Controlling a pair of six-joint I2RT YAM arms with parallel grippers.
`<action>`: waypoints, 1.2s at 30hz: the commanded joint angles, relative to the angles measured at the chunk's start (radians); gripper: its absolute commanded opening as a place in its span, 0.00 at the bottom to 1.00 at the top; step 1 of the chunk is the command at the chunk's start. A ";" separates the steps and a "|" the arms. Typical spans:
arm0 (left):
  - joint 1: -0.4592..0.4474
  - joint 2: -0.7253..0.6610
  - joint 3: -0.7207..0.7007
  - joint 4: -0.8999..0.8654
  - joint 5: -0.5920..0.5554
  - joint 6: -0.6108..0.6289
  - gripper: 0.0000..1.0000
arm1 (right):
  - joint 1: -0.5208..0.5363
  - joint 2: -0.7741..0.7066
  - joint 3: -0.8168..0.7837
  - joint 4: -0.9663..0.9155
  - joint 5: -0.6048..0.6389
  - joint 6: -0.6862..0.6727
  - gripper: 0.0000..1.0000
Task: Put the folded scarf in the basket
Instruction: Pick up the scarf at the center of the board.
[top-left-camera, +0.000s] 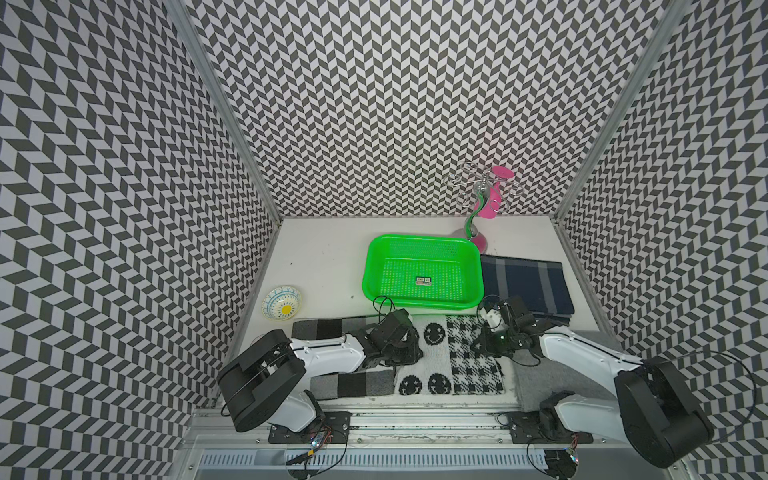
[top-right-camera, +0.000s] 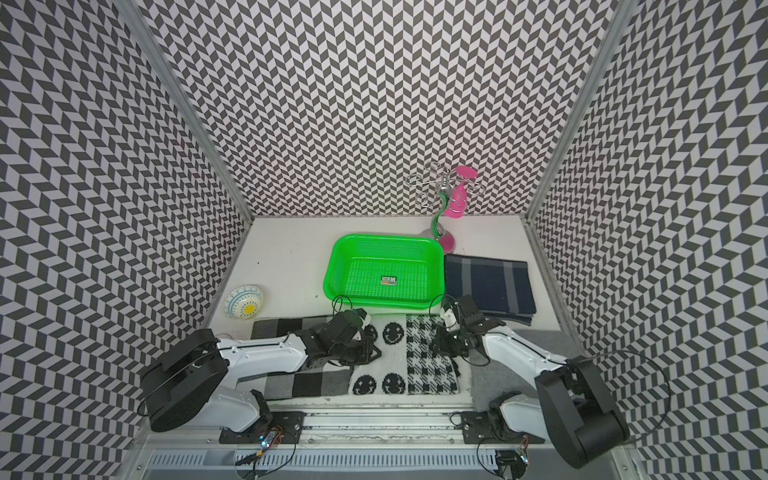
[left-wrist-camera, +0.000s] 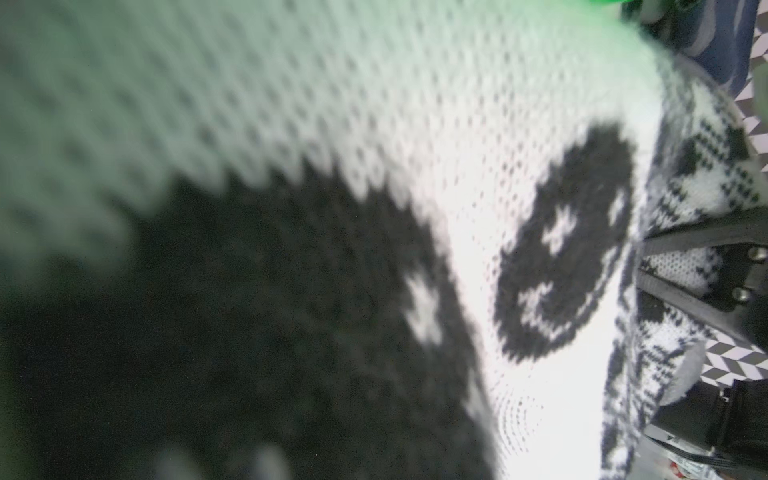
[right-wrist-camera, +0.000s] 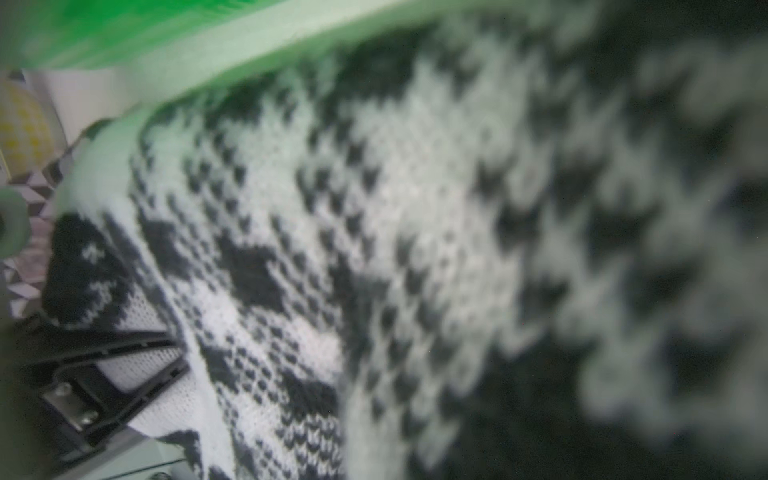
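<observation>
The folded scarf (top-left-camera: 453, 357) (top-right-camera: 409, 357), white knit with black smiley faces and a houndstooth panel, lies at the table's front middle, just in front of the basket. The bright green basket (top-left-camera: 419, 305) (top-right-camera: 382, 305) holds only a small sticker on its floor. My left gripper (top-left-camera: 406, 348) is shut on the scarf's left edge and my right gripper (top-left-camera: 484, 343) on its right edge. The knit (left-wrist-camera: 457, 145) (right-wrist-camera: 395, 208) fills both wrist views and hides each gripper's own jaws. In each wrist view the opposite gripper's black fingers (left-wrist-camera: 706, 232) (right-wrist-camera: 104, 336) show with white knit between them.
A navy striped folded cloth (top-left-camera: 525, 286) lies right of the basket. A grey and black checked cloth (top-left-camera: 328, 328) lies under the left arm, and a plain grey cloth (top-left-camera: 582, 365) under the right. A patterned bowl (top-left-camera: 281, 303) sits at the left. A chrome rack with pink parts (top-left-camera: 482, 195) stands behind the basket.
</observation>
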 joint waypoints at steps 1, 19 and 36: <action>-0.013 -0.019 0.067 0.002 -0.015 0.031 0.00 | 0.014 -0.056 -0.006 0.009 -0.020 -0.006 0.00; -0.036 -0.185 0.344 -0.295 -0.041 0.009 0.00 | 0.016 -0.219 0.338 -0.385 -0.027 -0.055 0.00; -0.065 -0.213 0.335 -0.306 -0.054 -0.058 0.00 | 0.016 -0.228 0.330 -0.355 -0.082 -0.014 0.00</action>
